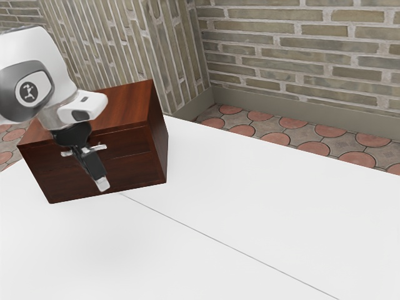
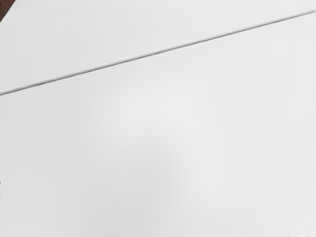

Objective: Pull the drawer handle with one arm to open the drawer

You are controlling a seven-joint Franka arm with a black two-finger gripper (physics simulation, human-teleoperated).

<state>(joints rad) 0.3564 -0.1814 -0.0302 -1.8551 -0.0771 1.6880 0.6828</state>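
Pincer before wooden drawer cabinet, angled down toward desk; spread or closed, cannot tell. Risk: slips off silver handle, drags cabinet.

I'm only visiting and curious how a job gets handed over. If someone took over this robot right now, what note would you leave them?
Gripper: in front of the wooden cabinet, pointing down toward the white table, its tip below the handle. I cannot tell whether it is open or shut, or whether it touches the handle.
Drawer: its front looks flush with the cabinet, so it is not yet pulled out.
Done: the approach to the drawer front.
Left: get a firm hold on the handle, then pull it straight out from the cabinet.
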